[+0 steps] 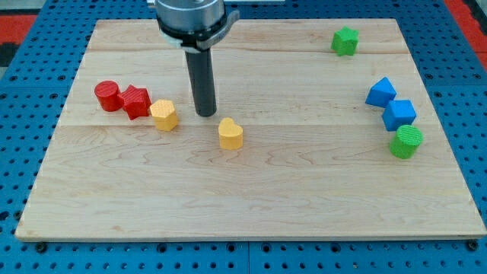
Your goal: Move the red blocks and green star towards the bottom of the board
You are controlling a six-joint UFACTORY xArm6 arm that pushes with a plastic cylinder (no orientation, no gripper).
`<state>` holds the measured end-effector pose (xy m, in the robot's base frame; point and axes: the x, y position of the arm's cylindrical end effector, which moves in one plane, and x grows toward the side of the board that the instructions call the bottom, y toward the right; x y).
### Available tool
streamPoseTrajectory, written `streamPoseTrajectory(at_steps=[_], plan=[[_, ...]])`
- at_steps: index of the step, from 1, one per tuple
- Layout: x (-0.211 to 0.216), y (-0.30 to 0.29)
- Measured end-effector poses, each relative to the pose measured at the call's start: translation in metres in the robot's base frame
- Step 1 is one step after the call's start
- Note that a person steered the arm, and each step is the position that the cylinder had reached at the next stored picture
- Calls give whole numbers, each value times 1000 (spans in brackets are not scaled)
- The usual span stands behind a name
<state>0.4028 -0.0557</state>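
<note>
1. Red cylinder (pixel 108 96) and red star (pixel 135 101) sit touching each other, well off to the view's left of my tip (pixel 205 113)
2. Green star (pixel 345 41) lies far to the view's right of my tip and higher, near the board's (pixel 251 205) top edge
3. My tip is a bare rod with nothing to open or close; it rests between two yellow blocks, the yellow hexagon (pixel 163 115) just left and the yellow heart (pixel 230 133) lower right, touching neither
4. Blue triangle (pixel 380 92), blue cube (pixel 399 114) and green cylinder (pixel 406 141) cluster far right
</note>
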Motion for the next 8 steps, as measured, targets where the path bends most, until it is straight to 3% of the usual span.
streamPoseTrajectory(at_steps=[1, 3, 5, 6, 7, 8], plan=[[-56, 10], [-39, -128], [-24, -184], [-30, -184], [-68, -163], [-108, -79]])
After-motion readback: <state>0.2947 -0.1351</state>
